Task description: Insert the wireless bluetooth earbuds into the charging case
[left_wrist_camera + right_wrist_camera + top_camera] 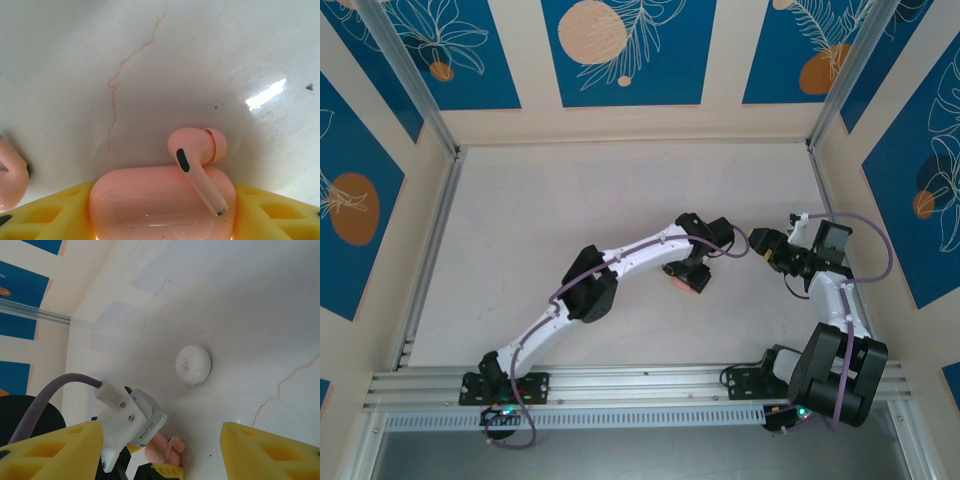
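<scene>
One earbud lay loose atop the charging case, mid surface, pinched in the left tool. The right tool gaped empty. A jolt could roll it off, and the second earbud sat beside.

White table, round disc, pink earbud

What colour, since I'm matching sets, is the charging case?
Salmon pink all over; the charging case shows best in the left wrist view.

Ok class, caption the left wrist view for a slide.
Pink charging case between yellow fingers of left end effector, one earbud resting against it.
</scene>
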Motion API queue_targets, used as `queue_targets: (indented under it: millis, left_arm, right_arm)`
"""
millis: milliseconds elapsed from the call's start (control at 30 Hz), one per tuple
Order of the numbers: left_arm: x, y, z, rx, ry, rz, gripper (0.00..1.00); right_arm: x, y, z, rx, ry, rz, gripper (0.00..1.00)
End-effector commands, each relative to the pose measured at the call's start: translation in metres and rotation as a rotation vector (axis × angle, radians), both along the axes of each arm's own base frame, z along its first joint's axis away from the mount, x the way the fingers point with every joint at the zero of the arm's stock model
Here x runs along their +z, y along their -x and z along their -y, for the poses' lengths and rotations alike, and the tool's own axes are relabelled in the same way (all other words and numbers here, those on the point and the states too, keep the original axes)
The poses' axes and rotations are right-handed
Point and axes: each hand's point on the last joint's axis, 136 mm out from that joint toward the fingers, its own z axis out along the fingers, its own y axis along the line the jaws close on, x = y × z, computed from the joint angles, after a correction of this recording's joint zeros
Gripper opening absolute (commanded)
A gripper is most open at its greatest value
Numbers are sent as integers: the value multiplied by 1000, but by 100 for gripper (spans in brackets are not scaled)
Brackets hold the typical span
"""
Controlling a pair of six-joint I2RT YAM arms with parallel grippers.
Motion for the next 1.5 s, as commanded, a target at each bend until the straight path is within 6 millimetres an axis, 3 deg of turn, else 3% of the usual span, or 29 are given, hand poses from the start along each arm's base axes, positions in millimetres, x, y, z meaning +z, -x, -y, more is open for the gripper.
queue_targets:
  millis: [0, 267, 567, 767, 867, 1033, 1233, 1467]
  left_arm:
    - [24, -4, -3, -48, -9, 68, 60]
    - [57, -3, -11, -118, 101, 162, 53]
    - [86, 25, -36, -355, 277, 256, 52]
    - [86, 57, -64, -565, 400, 318, 53]
    - [89, 62, -79, -598, 467, 398, 53]
    - [86, 68, -104, -678, 527, 519, 52]
    - [81, 80, -110, -803, 613, 659, 51]
    - [79, 87, -106, -835, 655, 658, 51]
  right_arm:
    - [10, 5, -5, 32, -21, 14, 63]
    - [20, 13, -18, 78, -41, 24, 62]
    - [23, 17, -54, 185, -44, 15, 59]
    - [23, 21, -92, 316, -69, -14, 55]
    - [26, 28, -112, 398, -114, -41, 49]
    - [29, 49, -146, 530, -147, -70, 48]
    - [15, 79, -176, 636, -145, -125, 47]
    - [-1, 110, -205, 739, -87, -171, 47]
